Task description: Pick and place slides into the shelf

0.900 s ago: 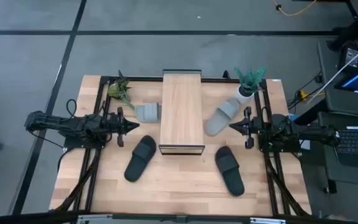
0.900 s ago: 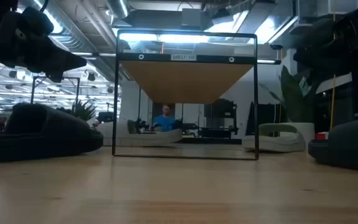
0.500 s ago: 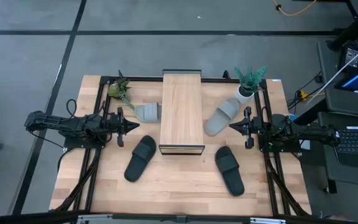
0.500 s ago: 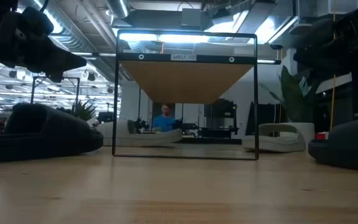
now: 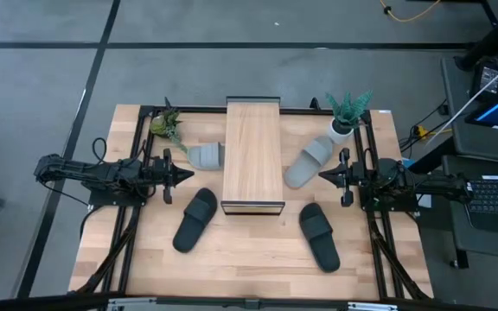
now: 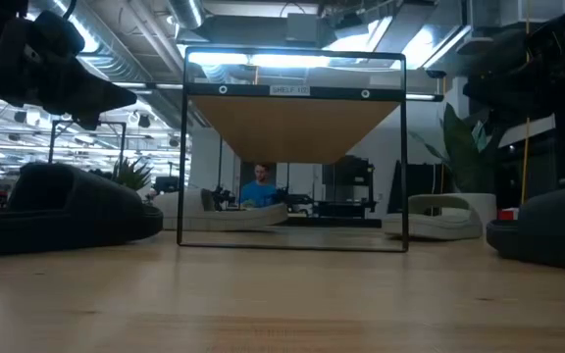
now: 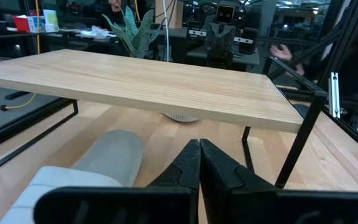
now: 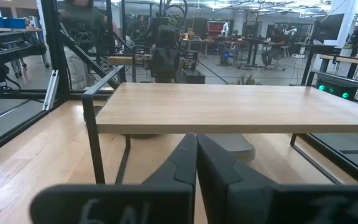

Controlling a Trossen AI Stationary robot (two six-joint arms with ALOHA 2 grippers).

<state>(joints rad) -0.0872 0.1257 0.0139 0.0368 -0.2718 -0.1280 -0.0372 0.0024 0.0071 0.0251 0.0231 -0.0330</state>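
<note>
No slide is on the shelf (image 5: 252, 151) yet, so the job looks like it is only at the start. The shelf stands in the middle of the desk (image 5: 249, 255), running from near to far.

Four slides lie on the desk around it. A light grey slide (image 5: 205, 155) is on the left of the shelf, toward the far side, and its end seems to reach the shelf's edge. Another light grey slide (image 5: 307, 161) lies tilted on the right, close to the shelf. A black slide (image 5: 195, 219) is near and to the left, and a second black slide (image 5: 320, 236) is near and to the right.

The left pincer (image 5: 185, 176) waits left of the shelf, between the grey slide and the black one on that side. Its two fingers are pressed together and it holds nothing. In its wrist view the tips meet, with the grey slide just beside them.

The right pincer (image 5: 322, 176) waits right of the shelf, just beside the tilted grey slide. Its fingers are pressed together too, with nothing in them.

I think the next move is to pick one slide, most likely a grey one because those are closest. The pincer would need to spread its fingers first, then go down over the wide strap, pinch it, lift the slide, and set it on the shelf. The strap is soft, so the grip should be firm.
</note>
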